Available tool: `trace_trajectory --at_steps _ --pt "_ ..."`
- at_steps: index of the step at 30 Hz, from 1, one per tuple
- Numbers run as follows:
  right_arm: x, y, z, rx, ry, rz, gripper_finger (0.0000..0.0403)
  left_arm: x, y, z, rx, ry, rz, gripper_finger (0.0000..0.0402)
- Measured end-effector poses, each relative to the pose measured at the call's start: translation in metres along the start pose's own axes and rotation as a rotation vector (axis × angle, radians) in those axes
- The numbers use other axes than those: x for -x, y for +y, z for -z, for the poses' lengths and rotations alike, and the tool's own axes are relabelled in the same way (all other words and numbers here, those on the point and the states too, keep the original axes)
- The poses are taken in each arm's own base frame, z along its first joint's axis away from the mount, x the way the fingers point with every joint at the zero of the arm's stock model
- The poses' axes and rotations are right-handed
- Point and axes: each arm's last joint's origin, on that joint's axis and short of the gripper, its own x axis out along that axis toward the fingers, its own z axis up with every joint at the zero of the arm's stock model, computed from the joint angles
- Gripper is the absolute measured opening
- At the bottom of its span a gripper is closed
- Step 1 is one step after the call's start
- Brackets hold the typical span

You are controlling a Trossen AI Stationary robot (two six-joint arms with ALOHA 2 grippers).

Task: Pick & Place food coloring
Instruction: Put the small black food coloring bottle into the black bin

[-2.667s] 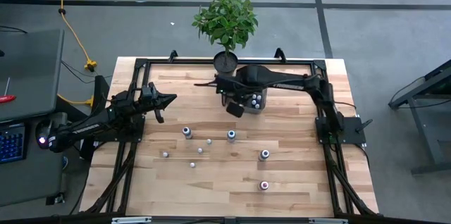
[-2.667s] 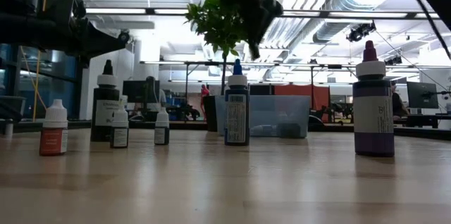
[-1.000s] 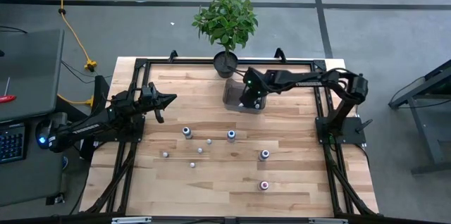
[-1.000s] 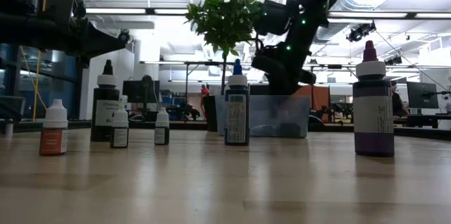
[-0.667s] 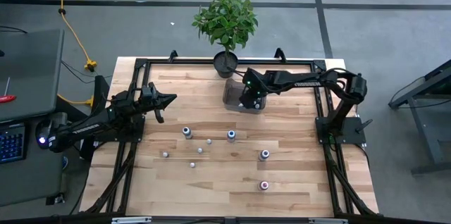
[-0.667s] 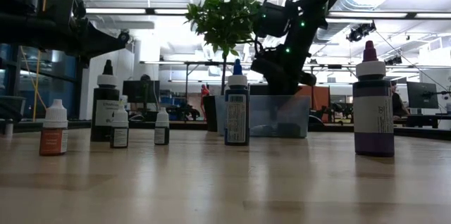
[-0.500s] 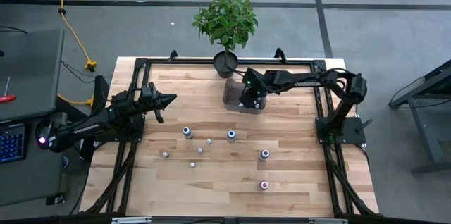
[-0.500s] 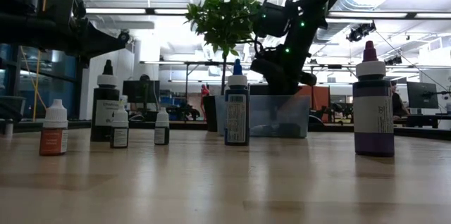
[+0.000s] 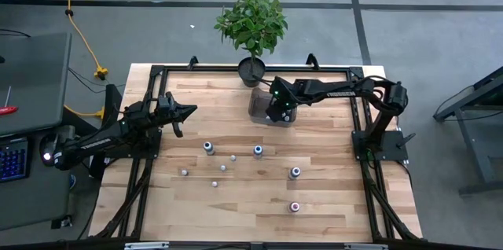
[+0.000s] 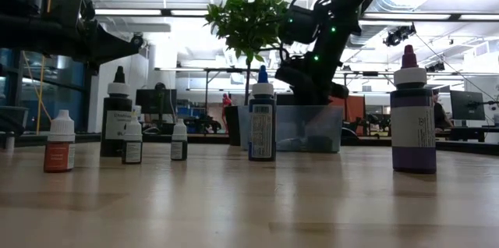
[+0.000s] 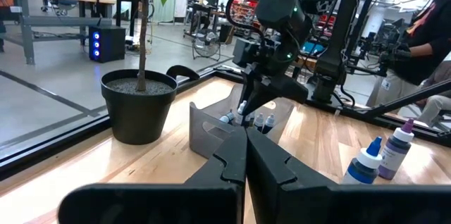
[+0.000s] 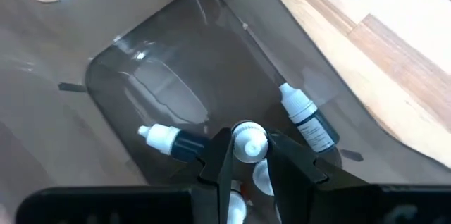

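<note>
High view. The right gripper (image 9: pixel 277 113) is lowered into the clear bin (image 9: pixel 257 107) at the far middle of the worktop (image 9: pixel 330 195), just in front of the potted plant (image 9: pixel 251 23); the arm hides most of the bin's inside, and the fingers cannot be made out from here. The left gripper (image 9: pixel 191 111) hangs over the worktop's left side, well apart from everything. Eight loose food coloring bottles (image 9: pixel 258 151) stand scattered over the middle and near part of the worktop, seen only as small pale, blue or red caps.

Low view. Six of the bottles show in a row, their bodies and labels visible: a blue-capped one (image 10: pixel 262 123) in the middle, a large purple one (image 10: pixel 412 123) on the right, a dark one with a black tip (image 10: pixel 117 123) and three small white-capped ones on the left. The blue-capped bottle overlaps the bin's left end. The right arm's wrist covers the bin's rim, so its fingertips are hidden.

Left wrist view. The left gripper's fingers (image 11: pixel 229 160) meet with no gap and hold nothing. Beyond them a few bottle tips rise inside the bin under the right arm. A person is cut off at the picture's edge.

Right wrist view. Only this view shows the grip: the right gripper's fingers close on a white-capped bottle (image 12: pixel 248 144) inside the bin. Two more bottles lie on their sides beside it; another cap under the fingers is mostly hidden.
</note>
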Motion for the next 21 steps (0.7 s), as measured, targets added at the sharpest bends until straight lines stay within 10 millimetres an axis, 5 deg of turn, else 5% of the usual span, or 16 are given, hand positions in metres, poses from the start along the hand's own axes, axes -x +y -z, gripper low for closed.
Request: trace_trajectory --at_steps 21 --pt "-0.011 0.004 0.018 -0.034 0.017 -0.036 0.0074 0.000 0.000 0.000 0.000 0.000 0.000 0.0000"
